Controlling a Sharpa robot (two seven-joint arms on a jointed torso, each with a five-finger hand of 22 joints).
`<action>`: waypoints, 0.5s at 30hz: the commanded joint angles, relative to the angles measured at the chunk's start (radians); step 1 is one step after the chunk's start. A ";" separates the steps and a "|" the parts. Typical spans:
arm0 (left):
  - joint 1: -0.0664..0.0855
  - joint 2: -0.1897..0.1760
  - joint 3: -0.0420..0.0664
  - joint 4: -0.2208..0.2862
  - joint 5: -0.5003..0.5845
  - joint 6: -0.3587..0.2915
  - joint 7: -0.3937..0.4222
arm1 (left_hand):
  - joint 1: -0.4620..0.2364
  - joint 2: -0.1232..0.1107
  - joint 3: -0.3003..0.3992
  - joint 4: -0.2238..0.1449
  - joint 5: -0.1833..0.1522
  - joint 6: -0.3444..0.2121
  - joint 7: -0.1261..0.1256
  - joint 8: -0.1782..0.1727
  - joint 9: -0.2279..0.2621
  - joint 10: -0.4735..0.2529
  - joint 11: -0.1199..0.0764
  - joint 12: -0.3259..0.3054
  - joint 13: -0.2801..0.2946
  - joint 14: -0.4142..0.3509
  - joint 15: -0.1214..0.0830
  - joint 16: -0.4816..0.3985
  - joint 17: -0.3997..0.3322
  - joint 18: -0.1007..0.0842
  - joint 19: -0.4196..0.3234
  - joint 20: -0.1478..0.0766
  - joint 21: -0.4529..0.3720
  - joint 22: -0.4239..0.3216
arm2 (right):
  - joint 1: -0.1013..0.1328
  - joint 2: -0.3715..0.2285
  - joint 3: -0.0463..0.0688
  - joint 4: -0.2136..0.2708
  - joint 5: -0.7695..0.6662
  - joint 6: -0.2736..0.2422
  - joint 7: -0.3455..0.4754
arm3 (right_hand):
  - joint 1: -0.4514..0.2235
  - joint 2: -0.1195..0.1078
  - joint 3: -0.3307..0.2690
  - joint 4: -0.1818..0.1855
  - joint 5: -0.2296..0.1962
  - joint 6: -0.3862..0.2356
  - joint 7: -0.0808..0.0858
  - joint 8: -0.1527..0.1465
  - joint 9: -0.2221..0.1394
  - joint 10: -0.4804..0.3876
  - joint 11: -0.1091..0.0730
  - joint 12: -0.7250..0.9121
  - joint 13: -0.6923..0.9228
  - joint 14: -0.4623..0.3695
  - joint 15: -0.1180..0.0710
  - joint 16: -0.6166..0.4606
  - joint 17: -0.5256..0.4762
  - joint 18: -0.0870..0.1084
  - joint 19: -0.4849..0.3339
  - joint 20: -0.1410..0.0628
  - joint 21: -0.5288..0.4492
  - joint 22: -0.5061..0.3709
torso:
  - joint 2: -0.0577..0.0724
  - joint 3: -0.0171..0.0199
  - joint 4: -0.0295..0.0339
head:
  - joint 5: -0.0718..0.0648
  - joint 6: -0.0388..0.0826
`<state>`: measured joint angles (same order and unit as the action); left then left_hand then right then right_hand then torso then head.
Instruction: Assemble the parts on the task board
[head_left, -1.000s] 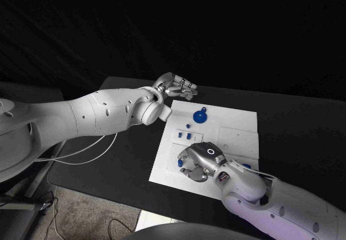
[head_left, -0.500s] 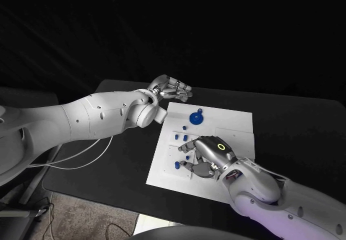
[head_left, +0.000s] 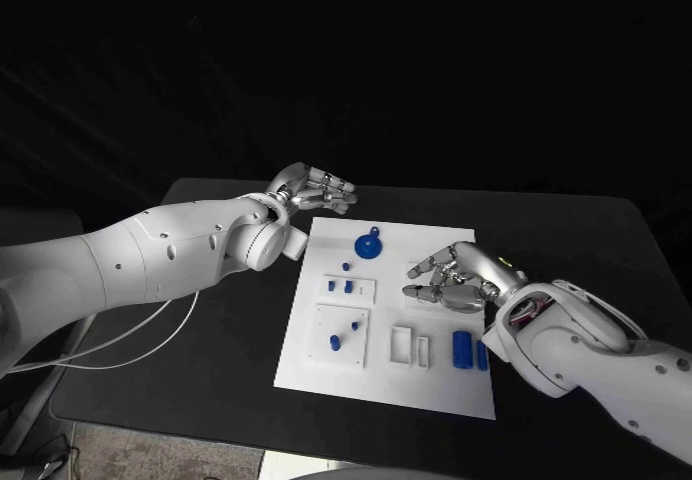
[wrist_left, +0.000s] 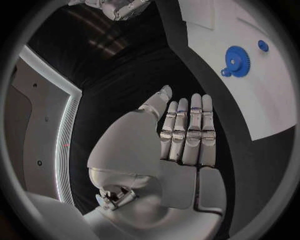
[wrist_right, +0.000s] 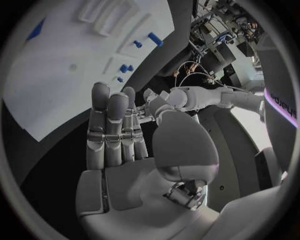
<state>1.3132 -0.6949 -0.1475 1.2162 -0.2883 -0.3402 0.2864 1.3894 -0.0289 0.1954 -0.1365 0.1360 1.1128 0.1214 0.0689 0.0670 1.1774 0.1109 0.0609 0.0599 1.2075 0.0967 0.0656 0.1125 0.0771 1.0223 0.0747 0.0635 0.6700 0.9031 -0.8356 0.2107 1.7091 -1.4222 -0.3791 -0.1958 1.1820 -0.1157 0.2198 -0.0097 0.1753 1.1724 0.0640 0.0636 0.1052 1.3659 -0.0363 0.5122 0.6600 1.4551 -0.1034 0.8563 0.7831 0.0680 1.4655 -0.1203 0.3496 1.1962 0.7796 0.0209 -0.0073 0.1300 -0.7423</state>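
Since a second ago the right hand (head_left: 459, 276) has lifted off the near left part of the task board (head_left: 433, 385) and now hangs over the board's right side, farther from the robot; the pieces it covered then lie in plain sight. Allowing for the camera's own shift, the left hand (head_left: 312, 187) has kept its place beyond the board's far left corner.

That left hand hovers over the black table (head_left: 202, 300), off the board, with nothing in it. Its wrist view shows the fingers (wrist_left: 190, 132) straight and lying side by side, the thumb apart from them. The blue gear (head_left: 369, 244) lies on the far part of the board, just to the right of this hand and apart from its fingers.

Nearer the robot, two small blue pegs (head_left: 340, 287) stand in a raised white block. Nearer still, a square plate holds a blue pin (head_left: 335, 342) with a smaller one beside it. Right of that lie two white slotted blocks (head_left: 411, 347), then two blue cylinders (head_left: 470, 349) side by side.

The right hand is above the board just beyond those cylinders, touching none of the parts. Its fingers (wrist_right: 115, 130) are held loosely together, a little bent, with the thumb apart, holding nothing.
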 joint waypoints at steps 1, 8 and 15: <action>-0.003 -0.001 0.000 0.000 0.008 0.013 0.008 | -0.003 0.007 -0.006 0.001 0.003 -0.003 0.003 -0.005 0.001 -0.008 -0.001 -0.001 -0.001 -0.006 -0.001 -0.003 0.000 0.001 0.007 0.000 0.006 -0.001 | 0.007 -0.031 0.004 -0.010 0.199 0.210 -0.089 | -0.009 0.005 0.002 0.032 0.001 -0.006 -0.004 0.000 0.030 -0.060 -0.002 0.144 0.163 -0.007 0.004 0.072 0.086 -0.009 0.043 -0.003 0.058 0.030 | -0.007 0.0054 -0.0082 | -0.028 0.004; -0.013 -0.008 -0.002 -0.001 0.013 0.017 0.008 | -0.005 0.007 -0.006 0.003 0.002 -0.003 0.002 -0.005 0.001 -0.008 -0.001 -0.001 -0.001 -0.005 -0.001 -0.003 0.000 0.001 0.009 0.000 0.005 -0.008 | 0.016 -0.098 0.009 -0.019 0.272 0.392 -0.250 | -0.030 -0.005 0.053 0.095 -0.024 -0.014 -0.006 0.000 0.108 -0.046 -0.001 0.392 0.417 -0.004 0.006 0.188 0.252 -0.003 0.045 0.001 0.161 0.093 | -0.016 0.0114 -0.0154 | -0.062 0.000; -0.022 -0.018 -0.003 0.008 0.015 0.022 0.009 | -0.006 0.007 -0.006 0.005 0.003 -0.003 0.003 -0.005 0.001 -0.008 -0.001 -0.001 -0.001 -0.006 -0.001 -0.003 0.001 0.000 0.010 0.000 0.005 -0.017 | 0.016 -0.142 0.010 -0.013 0.326 0.462 -0.376 | -0.083 -0.001 0.066 0.119 -0.039 -0.015 -0.013 0.000 0.165 -0.025 -0.002 0.450 0.490 0.001 0.005 0.211 0.292 -0.005 0.046 0.000 0.211 0.128 | -0.022 0.0157 -0.0209 | -0.085 -0.006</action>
<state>1.2923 -0.7123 -0.1510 1.2192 -0.2832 -0.3360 0.2864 1.3894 -0.0289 0.1927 -0.1339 0.1360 1.1128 0.1214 0.0688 0.0670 1.1774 0.1109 0.0609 0.0599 1.2075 0.0967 0.0656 0.1125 0.0771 1.0239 0.0731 0.0635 0.6542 0.9200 -0.9730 0.2199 1.6924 -1.1631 -0.0214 -0.4581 1.1045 -0.1163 0.2856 0.1051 0.1421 1.1639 0.0552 0.0635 0.2679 1.3337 -0.0362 0.9589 1.1472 1.4468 -0.0976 1.0646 1.0735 0.0680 1.4652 -0.1200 0.5576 1.3082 0.7613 0.0340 -0.0244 0.0546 -0.7455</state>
